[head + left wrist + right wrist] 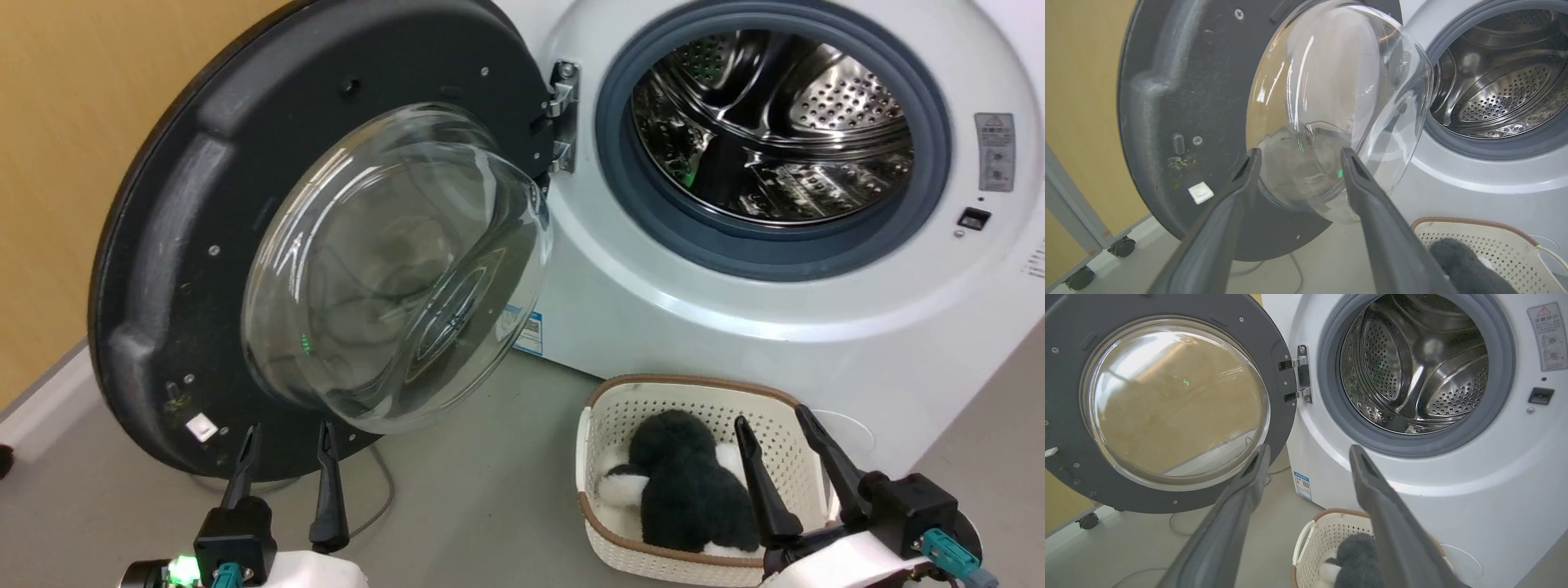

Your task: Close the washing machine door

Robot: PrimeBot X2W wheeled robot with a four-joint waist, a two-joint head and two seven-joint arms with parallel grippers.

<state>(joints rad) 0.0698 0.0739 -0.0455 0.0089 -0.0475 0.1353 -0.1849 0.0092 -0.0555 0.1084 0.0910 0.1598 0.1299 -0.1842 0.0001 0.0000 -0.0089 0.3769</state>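
Approach step: the door [188, 245] is found wide open. Left pincer [287, 427] and right pincer [771, 415] are held released. The door must be pushed toward the machine [735, 327].

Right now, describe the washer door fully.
The washing machine door: round, black, plastic-looking, bulging clear glass bowl at centre, small white tag low down. Swung wide open, inner face showing, hung on a metal hinge left of the drum opening. Open left claw close to its lower edge; contact unclear.
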